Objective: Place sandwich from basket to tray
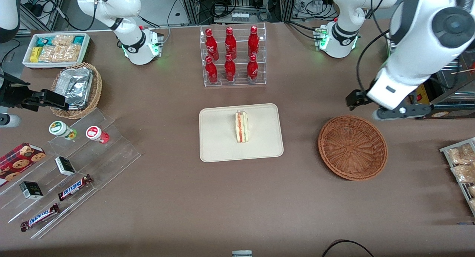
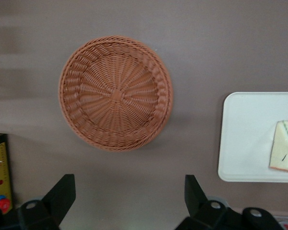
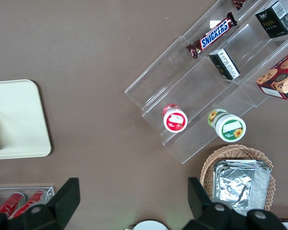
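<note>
The sandwich (image 1: 242, 127), a pale wedge with a red and green stripe, lies on the cream tray (image 1: 219, 145) at the middle of the table. The reddish-brown wicker basket (image 1: 352, 147) sits beside the tray toward the working arm's end and holds nothing. My gripper (image 1: 357, 98) hangs high over the table, a little farther from the front camera than the basket. In the left wrist view the gripper (image 2: 128, 187) is open with only bare table between its fingers. That view also shows the basket (image 2: 115, 93), the tray (image 2: 240, 139) and the sandwich (image 2: 284, 153).
A clear rack of red bottles (image 1: 232, 56) stands farther back than the tray. Toward the parked arm's end are a stepped acrylic shelf of snacks (image 1: 66, 168), a tan wicker basket with a foil container (image 1: 76, 88) and a white bin of packets (image 1: 55, 49). A wire rack of snack bags (image 1: 462, 168) sits at the working arm's end.
</note>
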You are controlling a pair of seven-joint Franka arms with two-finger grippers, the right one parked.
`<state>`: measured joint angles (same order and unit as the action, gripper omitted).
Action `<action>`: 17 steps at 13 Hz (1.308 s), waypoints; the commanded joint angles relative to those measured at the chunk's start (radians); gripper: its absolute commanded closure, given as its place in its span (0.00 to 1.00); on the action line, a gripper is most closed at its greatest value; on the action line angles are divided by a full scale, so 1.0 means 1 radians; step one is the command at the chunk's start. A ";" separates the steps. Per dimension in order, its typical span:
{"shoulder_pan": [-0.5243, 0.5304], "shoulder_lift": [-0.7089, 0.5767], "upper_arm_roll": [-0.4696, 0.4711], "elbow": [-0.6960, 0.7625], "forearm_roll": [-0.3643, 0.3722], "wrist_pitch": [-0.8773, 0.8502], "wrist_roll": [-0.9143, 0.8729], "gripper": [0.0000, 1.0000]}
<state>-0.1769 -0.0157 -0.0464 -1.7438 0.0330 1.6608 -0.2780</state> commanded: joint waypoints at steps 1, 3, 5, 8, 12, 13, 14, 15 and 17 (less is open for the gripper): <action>0.046 -0.059 -0.010 -0.029 -0.005 -0.036 0.066 0.00; 0.071 -0.073 0.013 -0.028 -0.005 -0.036 0.083 0.00; 0.074 -0.070 0.022 -0.019 -0.005 -0.035 0.118 0.00; 0.122 -0.052 0.020 0.027 -0.007 -0.027 0.158 0.00; 0.165 -0.004 0.013 0.102 -0.030 -0.035 0.184 0.00; 0.165 -0.004 0.013 0.107 -0.041 -0.035 0.184 0.00; 0.165 -0.004 0.013 0.113 -0.042 -0.036 0.184 0.00; 0.163 0.002 0.013 0.121 -0.042 -0.035 0.178 0.00; 0.162 0.023 0.014 0.148 -0.062 -0.055 0.183 0.00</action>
<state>-0.0280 -0.0249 -0.0232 -1.6480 -0.0021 1.6347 -0.1124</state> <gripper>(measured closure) 0.000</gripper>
